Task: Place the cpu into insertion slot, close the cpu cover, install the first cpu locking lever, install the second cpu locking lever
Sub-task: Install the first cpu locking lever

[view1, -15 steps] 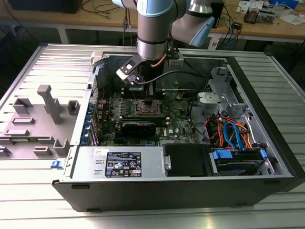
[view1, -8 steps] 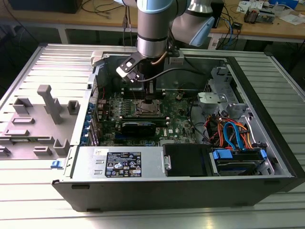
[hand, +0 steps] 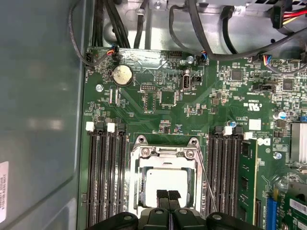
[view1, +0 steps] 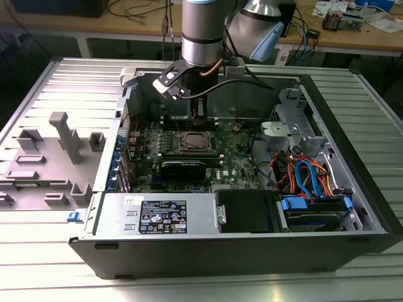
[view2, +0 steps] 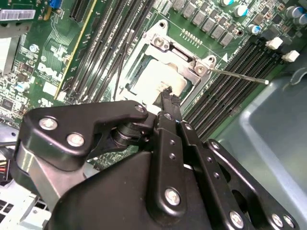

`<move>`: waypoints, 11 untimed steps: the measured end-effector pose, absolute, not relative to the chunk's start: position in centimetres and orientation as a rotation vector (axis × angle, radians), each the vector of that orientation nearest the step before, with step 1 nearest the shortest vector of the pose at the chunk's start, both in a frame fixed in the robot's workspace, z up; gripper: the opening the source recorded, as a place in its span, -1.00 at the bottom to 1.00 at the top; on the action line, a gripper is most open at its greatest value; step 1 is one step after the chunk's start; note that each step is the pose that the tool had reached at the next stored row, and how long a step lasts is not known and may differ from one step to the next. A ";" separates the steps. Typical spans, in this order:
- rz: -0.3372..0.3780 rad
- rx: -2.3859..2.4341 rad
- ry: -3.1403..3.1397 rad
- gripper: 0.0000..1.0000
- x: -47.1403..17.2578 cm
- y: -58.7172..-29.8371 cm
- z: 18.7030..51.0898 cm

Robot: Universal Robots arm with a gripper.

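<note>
Cpu [hand: 165,178] is seated in the insertion slot [view1: 180,146] mid-motherboard [hand: 163,103], between the memory slots [hand: 108,177], with the cpu cover [hand: 142,177] down over it. Hand [hand: 168,195] is closed on nothing, tips over the cpu's edge. Chip looks light, stiff and fragile: take it by the edges. Locking lever [view2: 237,75] looks thin and springy.

arm [view1: 201,31] — upright, wrist low | gripper [hand: 168,196] — closed, tips together, pointing down

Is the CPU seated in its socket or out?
In. The dull silver-grey square chip lies flat inside the silver-rimmed square socket in the first wrist view.
</note>
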State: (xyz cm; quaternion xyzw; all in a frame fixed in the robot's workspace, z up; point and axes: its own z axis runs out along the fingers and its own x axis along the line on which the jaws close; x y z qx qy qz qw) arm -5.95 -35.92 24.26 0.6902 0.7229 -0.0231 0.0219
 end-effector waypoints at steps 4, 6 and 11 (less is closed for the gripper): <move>-0.071 2.139 2.240 -0.79 -6.0 -35.9 24.3; -0.071 2.139 2.240 -0.79 -6.0 -35.9 24.4; -0.071 2.139 2.240 -0.79 -5.9 -35.9 24.4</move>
